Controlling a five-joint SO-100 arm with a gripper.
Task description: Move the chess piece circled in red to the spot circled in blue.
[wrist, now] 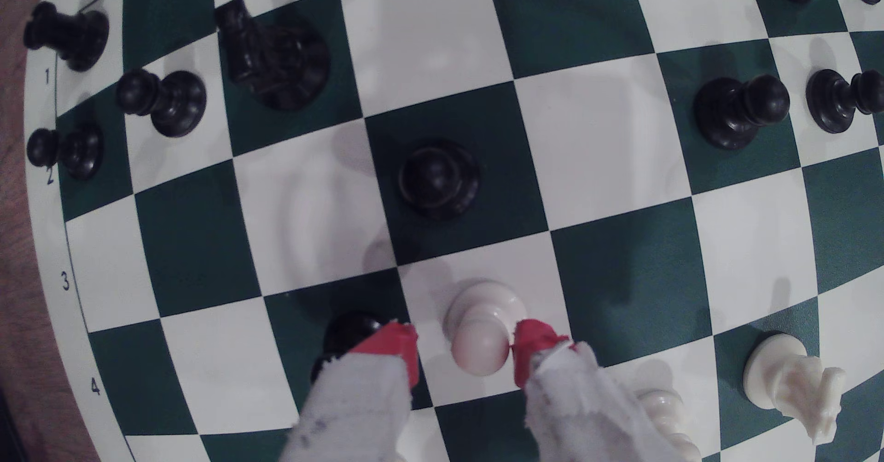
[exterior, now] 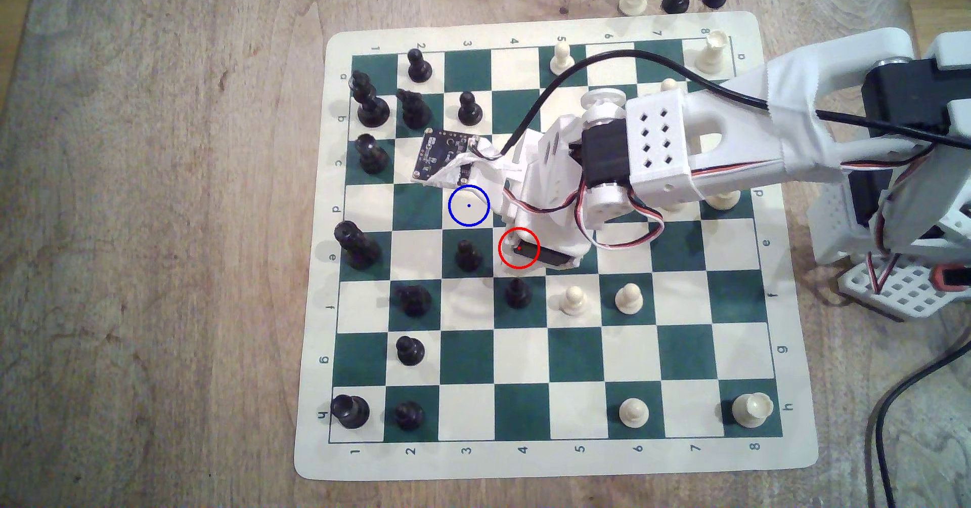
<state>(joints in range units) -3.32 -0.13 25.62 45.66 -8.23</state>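
- The jaws (wrist: pixel 461 352) sit part open around the cream pawn (wrist: pixel 480 328), which stands on its cream square; one red tip touches the pawn's head, the other stands just off it, so nothing is gripped yet.
- Risk: closing from one side could tip the pawn, since only one tip is touching.
- Risk: the black pawn (wrist: pixel 351 333) beside the far tip could be knocked as the jaws close or lift.
- The blue-ringed square (exterior: pixel 468 205) lies diagonally next to the red-ringed square (exterior: pixel 519 248), with another black pawn (exterior: pixel 466 253) close to the path.
- The wrist view gives the tip-to-pawn contact; in the exterior view the arm (exterior: pixel 657 145) covers the pawn, but the rings are drawn there.
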